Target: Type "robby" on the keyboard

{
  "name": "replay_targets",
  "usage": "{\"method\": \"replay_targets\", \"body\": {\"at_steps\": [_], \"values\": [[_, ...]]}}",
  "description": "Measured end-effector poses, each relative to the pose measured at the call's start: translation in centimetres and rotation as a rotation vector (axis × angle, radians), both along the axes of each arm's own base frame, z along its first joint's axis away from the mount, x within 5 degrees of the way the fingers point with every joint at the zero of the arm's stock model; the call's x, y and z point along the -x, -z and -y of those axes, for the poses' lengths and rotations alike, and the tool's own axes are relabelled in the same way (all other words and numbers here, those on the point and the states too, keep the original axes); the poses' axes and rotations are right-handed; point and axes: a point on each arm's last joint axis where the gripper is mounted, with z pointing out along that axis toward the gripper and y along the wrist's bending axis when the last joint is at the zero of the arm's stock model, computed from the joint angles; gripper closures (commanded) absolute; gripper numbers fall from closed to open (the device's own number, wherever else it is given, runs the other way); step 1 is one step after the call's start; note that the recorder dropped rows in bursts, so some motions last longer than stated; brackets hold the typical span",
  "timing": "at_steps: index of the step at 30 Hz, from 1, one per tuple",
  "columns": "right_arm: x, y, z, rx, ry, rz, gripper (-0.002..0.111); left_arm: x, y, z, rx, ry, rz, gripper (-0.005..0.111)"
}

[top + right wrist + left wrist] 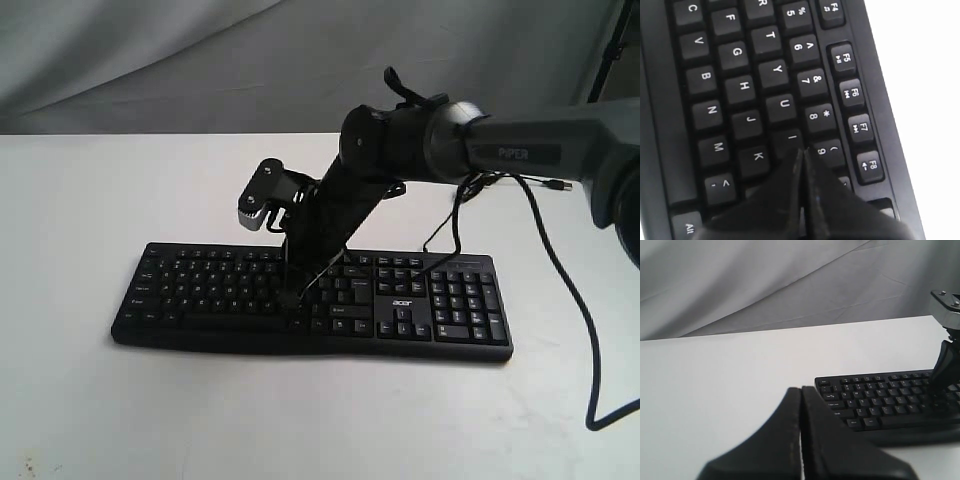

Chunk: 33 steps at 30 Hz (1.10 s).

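The black keyboard (200,290) with an acer logo lies across the white table (80,220). My right arm reaches over it from the right, and my right gripper (291,298) is shut and empty, pointing down at the letter keys. In the right wrist view the right gripper (802,151) has its closed tips at the edge of the I key (790,140), beside the 9 key (827,150); the keys beneath its fingers are hidden. My left gripper (801,390) is shut and empty, off the keyboard's (890,400) left end, and it does not show in the exterior view.
The keyboard's thin cable (440,228) runs back to a loose USB plug (556,185). A thick black arm cable (592,340) hangs to the table at the right. A grey cloth backdrop (200,60) stands behind the table.
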Motion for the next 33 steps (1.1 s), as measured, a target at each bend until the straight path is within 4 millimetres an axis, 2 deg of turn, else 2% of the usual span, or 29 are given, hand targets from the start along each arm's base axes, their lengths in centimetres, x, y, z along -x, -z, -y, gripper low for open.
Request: {"method": "replay_targets", "body": {"at_steps": [14,20,24,33], "values": [[0.2,0.2,0.2,-0.002,0.011,0.008,0.108,0.0,0.0,0.0,0.000,0.000,0.000,0.107],[0.3,-1.1,0.0,-0.018,0.004,0.041,0.108,0.0,0.0,0.0,0.000,0.000,0.000,0.107],[0.7,-2.0,-0.6,-0.035,-0.012,0.063,0.108,0.0,0.0,0.0,0.000,0.000,0.000,0.107],[2.1,-2.1,-2.8,-0.132,-0.082,0.036,0.108,0.0,0.0,0.0,0.000,0.000,0.000,0.107]]}}
